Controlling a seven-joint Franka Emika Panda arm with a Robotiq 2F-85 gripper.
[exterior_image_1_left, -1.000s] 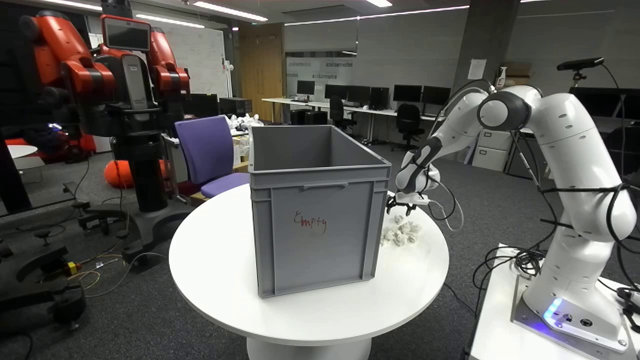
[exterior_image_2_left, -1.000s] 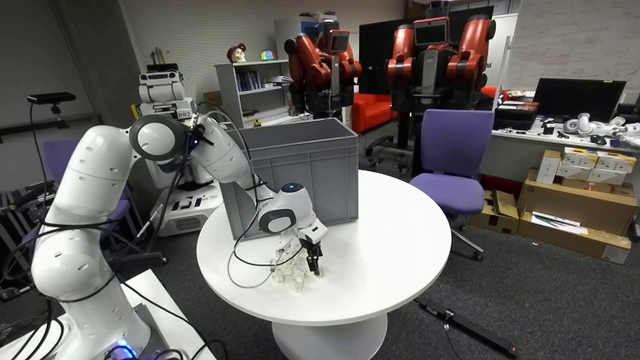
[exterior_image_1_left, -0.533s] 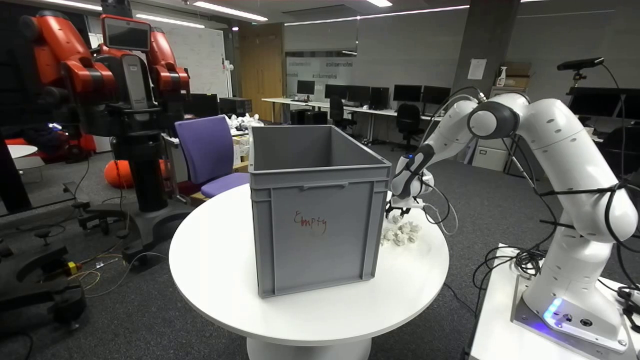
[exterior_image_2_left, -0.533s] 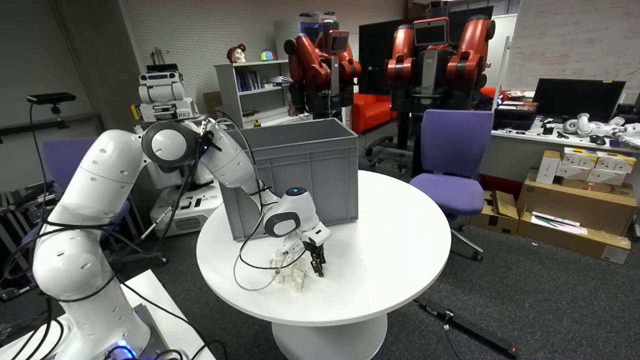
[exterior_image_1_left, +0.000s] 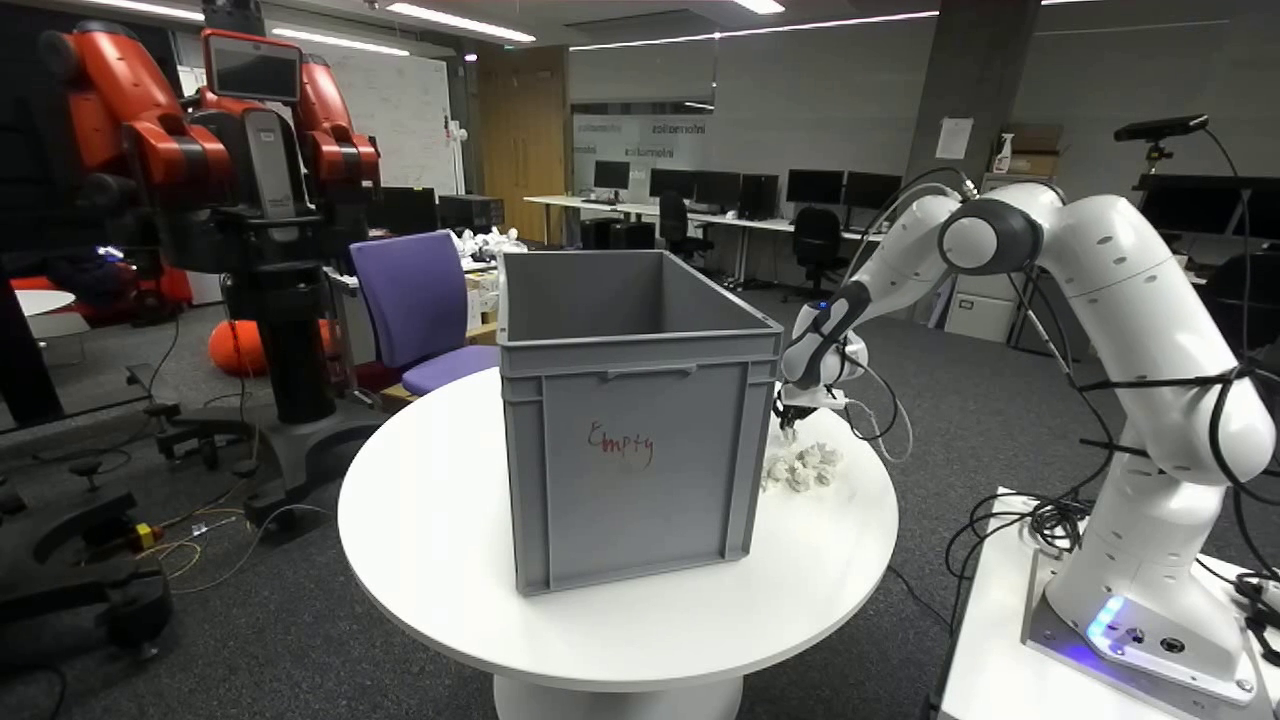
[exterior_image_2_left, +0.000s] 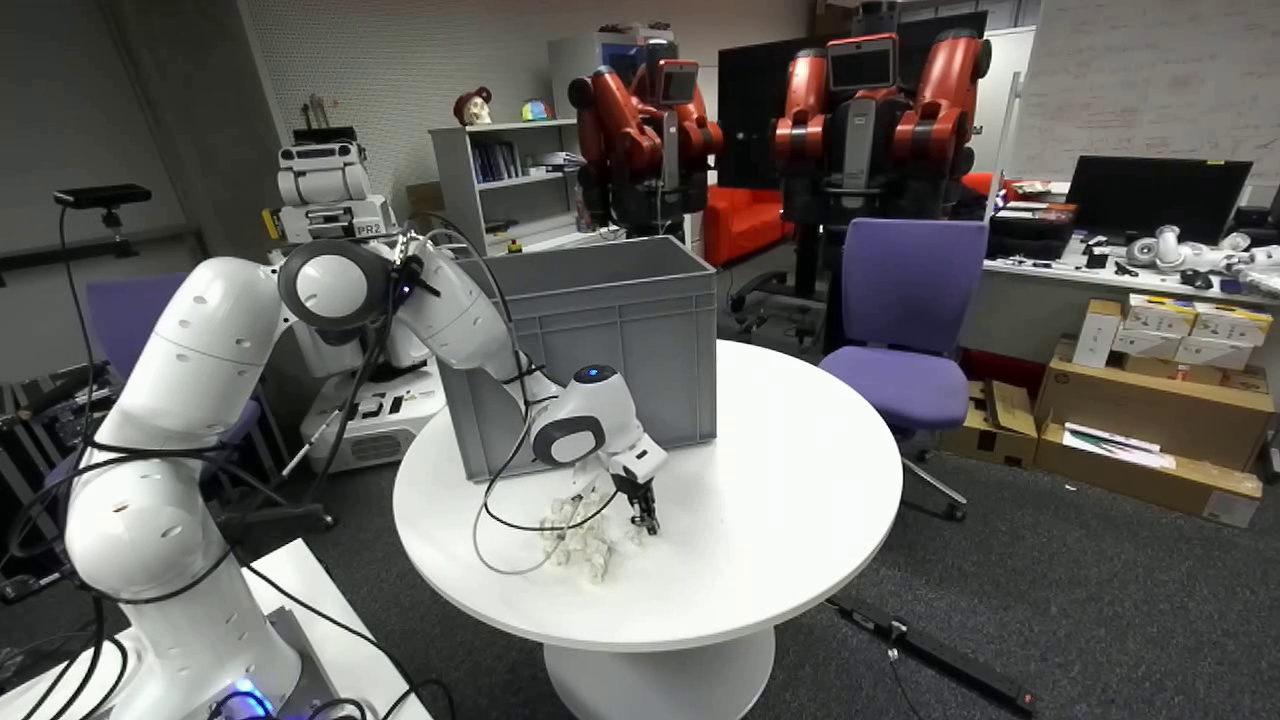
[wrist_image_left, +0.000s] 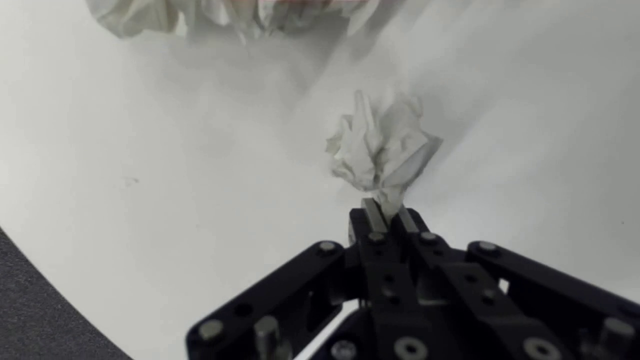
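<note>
Pinching crumpled paper (wrist_image_left: 382, 147), the jaws partly hide its narrow end

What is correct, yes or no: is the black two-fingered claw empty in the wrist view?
No, the black two-fingered claw pinches the narrow end of a crumpled white paper ball there.

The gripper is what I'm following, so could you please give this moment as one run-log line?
gripper: shut on crumpled paper | paper pile: nearby on white table | grey bin: standing on table, marked Empty
</note>
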